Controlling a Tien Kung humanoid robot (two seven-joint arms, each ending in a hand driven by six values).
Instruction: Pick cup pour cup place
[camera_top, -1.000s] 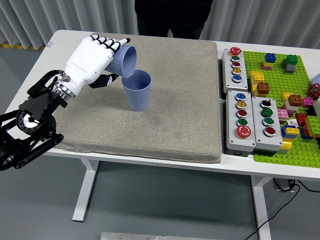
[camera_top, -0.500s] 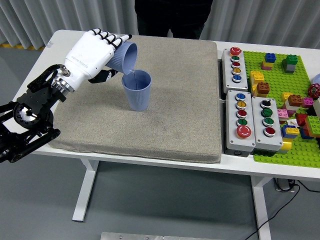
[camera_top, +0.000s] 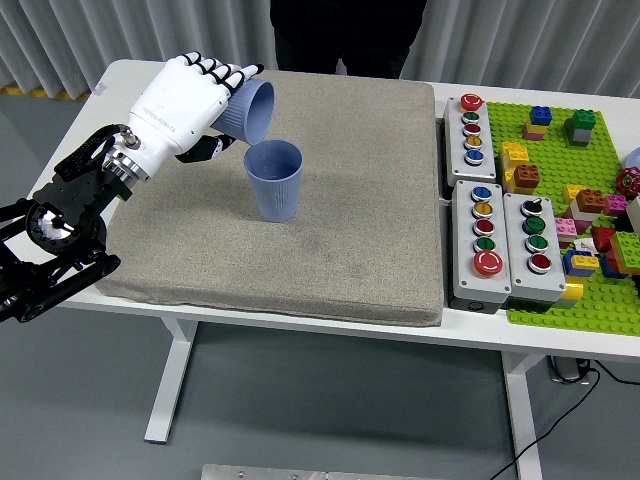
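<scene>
A blue cup (camera_top: 275, 180) stands upright on the grey mat (camera_top: 340, 240), left of the mat's middle. My white left hand (camera_top: 205, 105) is shut on a second blue cup (camera_top: 250, 108), held tilted with its mouth facing right and down, just above and left of the standing cup's rim. The two cups are slightly apart. The right hand is out of view.
Two grey button boxes (camera_top: 500, 245) and a narrower one (camera_top: 470, 130) lie right of the mat. A green baseplate (camera_top: 560, 160) with several toy bricks fills the far right. A person in dark clothes (camera_top: 345, 30) stands at the far side.
My left hand has lifted the tilted cup a little up and away from the standing cup's rim, and turned it a little more steeply.
</scene>
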